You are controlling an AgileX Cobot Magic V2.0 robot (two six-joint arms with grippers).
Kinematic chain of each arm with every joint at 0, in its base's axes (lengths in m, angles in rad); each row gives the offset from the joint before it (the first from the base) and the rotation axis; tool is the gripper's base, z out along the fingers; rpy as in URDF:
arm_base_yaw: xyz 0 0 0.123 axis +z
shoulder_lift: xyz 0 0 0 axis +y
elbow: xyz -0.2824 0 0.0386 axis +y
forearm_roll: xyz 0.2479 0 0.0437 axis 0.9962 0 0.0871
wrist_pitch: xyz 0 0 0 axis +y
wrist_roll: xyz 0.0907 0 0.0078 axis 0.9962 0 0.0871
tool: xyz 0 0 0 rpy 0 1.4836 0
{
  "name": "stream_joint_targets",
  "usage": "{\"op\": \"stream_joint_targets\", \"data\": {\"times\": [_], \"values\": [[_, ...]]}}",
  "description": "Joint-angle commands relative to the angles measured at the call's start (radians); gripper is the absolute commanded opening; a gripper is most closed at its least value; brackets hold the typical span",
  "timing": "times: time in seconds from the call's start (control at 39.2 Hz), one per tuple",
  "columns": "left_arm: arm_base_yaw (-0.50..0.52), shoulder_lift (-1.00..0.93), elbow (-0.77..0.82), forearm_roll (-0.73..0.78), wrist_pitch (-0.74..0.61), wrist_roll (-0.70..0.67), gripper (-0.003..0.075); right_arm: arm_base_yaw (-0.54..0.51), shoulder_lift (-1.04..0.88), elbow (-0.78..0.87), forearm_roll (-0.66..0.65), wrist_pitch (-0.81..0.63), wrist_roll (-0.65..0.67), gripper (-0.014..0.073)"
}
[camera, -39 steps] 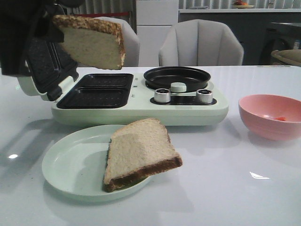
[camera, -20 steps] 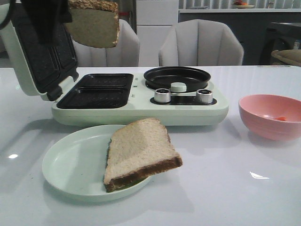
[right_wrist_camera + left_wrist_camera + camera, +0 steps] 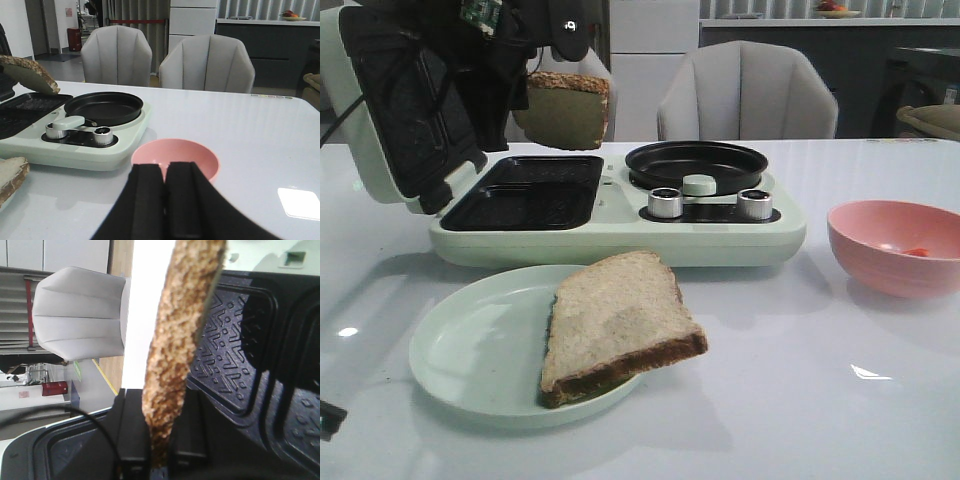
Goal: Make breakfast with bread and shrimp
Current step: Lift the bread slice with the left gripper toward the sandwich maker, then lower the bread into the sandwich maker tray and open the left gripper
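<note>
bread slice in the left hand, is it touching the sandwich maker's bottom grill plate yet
Apart. The front view shows the held bread slice hanging above the grill plate, with a thin strip of white table top visible between them. The left hand grips it by its edge.

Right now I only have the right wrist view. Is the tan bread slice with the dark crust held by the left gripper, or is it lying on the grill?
Observer: Held. The left gripper is shut on the tan bread slice, which hangs in the air above the black ridged grill tray without touching it.
Operator: Is the grill's lid open?
Observer: Yes. The pale green lid stands open, tilted back at the tray's left side.
Operator: My fingers hide the bottom of the round pink bowl. Is anything in it?
Observer: One small orange shrimp piece lies inside the pink bowl.
</note>
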Motion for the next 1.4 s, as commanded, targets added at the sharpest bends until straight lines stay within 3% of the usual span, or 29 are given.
{"op": "stream_joint_targets", "data": {"times": [0.0, 0.38, 1.38], "values": [[0.01, -0.02, -0.077, 0.025, 0.006, -0.012, 0.0114, -0.005, -0.022, -0.016, 0.0, -0.077, -0.008, 0.0134], [0.081, 0.039, -0.117, 0.025, -0.056, -0.012, 0.0114, -0.005, -0.022, -0.016, 0.0, -0.077, -0.008, 0.0134], [0.142, 0.119, -0.115, 0.014, -0.097, -0.012, 0.0126, -0.005, -0.022, -0.016, 0.0, -0.077, -0.008, 0.0134]]}}
